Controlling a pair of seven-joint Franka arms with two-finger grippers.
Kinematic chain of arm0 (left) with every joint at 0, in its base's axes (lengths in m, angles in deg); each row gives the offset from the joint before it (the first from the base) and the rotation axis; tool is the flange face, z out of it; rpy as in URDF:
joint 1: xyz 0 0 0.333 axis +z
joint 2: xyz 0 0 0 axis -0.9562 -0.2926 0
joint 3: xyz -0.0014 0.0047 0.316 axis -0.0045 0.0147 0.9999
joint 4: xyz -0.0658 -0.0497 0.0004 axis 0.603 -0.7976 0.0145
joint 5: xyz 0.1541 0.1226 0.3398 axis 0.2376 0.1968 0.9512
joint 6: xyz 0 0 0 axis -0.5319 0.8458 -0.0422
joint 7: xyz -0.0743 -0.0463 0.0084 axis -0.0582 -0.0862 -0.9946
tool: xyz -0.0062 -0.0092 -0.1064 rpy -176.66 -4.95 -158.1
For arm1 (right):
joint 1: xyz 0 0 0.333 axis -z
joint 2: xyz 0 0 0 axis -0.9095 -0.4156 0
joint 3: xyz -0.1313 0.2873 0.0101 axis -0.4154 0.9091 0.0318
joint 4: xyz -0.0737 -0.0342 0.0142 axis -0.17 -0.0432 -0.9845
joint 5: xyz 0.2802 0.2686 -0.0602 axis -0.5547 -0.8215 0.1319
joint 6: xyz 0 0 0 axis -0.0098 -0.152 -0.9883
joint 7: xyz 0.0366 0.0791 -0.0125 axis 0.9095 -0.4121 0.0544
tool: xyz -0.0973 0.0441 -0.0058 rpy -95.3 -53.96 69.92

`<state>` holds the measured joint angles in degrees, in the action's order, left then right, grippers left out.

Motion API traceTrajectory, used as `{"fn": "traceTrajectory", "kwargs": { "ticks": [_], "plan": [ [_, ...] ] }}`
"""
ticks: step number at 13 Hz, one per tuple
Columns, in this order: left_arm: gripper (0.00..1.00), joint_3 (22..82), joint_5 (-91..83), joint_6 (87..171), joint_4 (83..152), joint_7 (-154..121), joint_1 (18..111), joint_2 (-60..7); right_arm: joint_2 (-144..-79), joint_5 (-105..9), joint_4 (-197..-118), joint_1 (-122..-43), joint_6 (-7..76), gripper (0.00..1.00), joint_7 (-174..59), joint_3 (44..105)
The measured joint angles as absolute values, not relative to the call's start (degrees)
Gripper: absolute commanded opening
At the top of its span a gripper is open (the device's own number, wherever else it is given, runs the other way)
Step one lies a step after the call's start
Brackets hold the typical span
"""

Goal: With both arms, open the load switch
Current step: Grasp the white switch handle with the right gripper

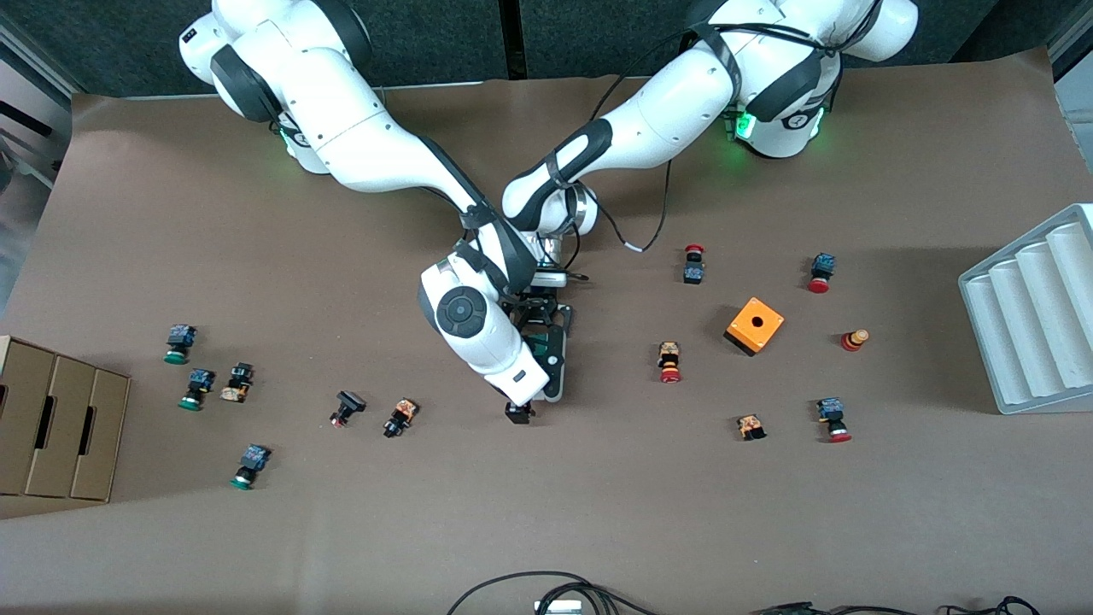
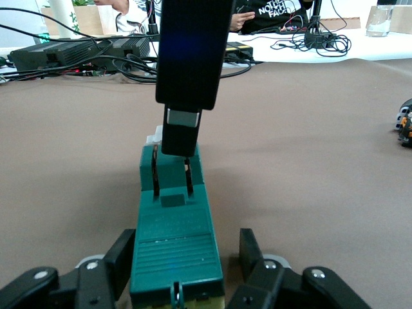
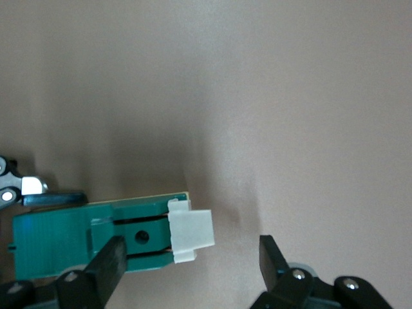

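green load switch clamped in left gripper, right gripper spread above.

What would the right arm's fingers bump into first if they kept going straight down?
Probably the load switch: the right gripper hangs open above its white sliding piece, one finger over the green body, the other over bare table.

From the right pincer, toward the right arm's end of the table, lie two small dark push buttons, then four green push buttons, and last a cardboard box at the table's edge. Toward the left arm's end lie red push buttons, an orange box with a hole and a white ridged tray. Black cables lie nearer the front camera.
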<state>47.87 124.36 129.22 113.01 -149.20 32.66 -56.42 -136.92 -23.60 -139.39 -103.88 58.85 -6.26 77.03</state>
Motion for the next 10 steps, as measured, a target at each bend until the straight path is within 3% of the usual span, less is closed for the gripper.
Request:
{"fn": "traceTrajectory", "kwargs": {
  "ticks": [10],
  "plan": [
    [0.71, 48.42, 124.48, 129.22, 112.54, -149.21, 32.66, -56.64, -137.08, -23.75, -139.31, -103.95, 59.62, 0.75, -6.83, 77.07]
  ]
}}
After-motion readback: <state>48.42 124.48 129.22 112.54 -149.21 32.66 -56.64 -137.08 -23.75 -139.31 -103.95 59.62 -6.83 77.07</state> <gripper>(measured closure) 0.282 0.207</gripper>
